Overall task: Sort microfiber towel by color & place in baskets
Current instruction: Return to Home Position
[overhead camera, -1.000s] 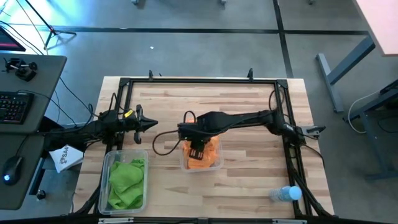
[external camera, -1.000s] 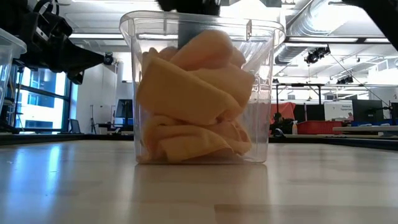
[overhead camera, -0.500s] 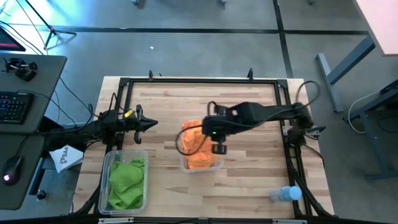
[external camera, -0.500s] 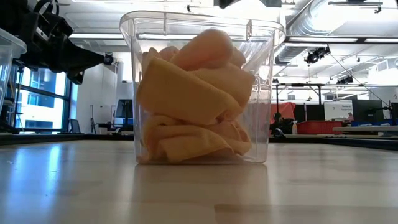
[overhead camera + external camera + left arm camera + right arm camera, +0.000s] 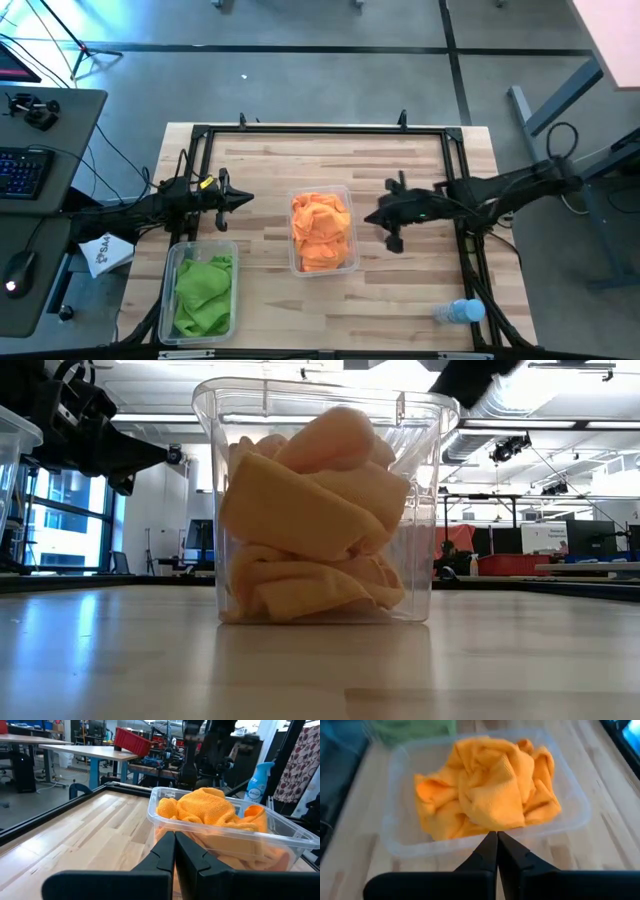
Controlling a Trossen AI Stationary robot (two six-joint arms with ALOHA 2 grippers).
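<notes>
Orange microfiber towels (image 5: 322, 232) fill a clear basket (image 5: 296, 262) at the table's middle; they also show in the low view (image 5: 310, 530) and both wrist views (image 5: 485, 795) (image 5: 210, 810). Green towels (image 5: 203, 290) lie in a second clear basket (image 5: 173, 258) at the near left. My right gripper (image 5: 370, 219) (image 5: 496, 842) is shut and empty, just right of the orange basket. My left gripper (image 5: 250, 199) (image 5: 174, 842) is shut and empty, left of that basket, above the table.
A blue spray bottle with a light-blue top stands near the table's near right corner. A black frame (image 5: 320, 130) runs around the table's far and side edges. Bare wood lies between the baskets and toward the far edge.
My right gripper has risen out of the orange basket, drawn back toward the table's right edge and shut, leaving the orange towels in the basket. The towels and both baskets have stayed in place.
</notes>
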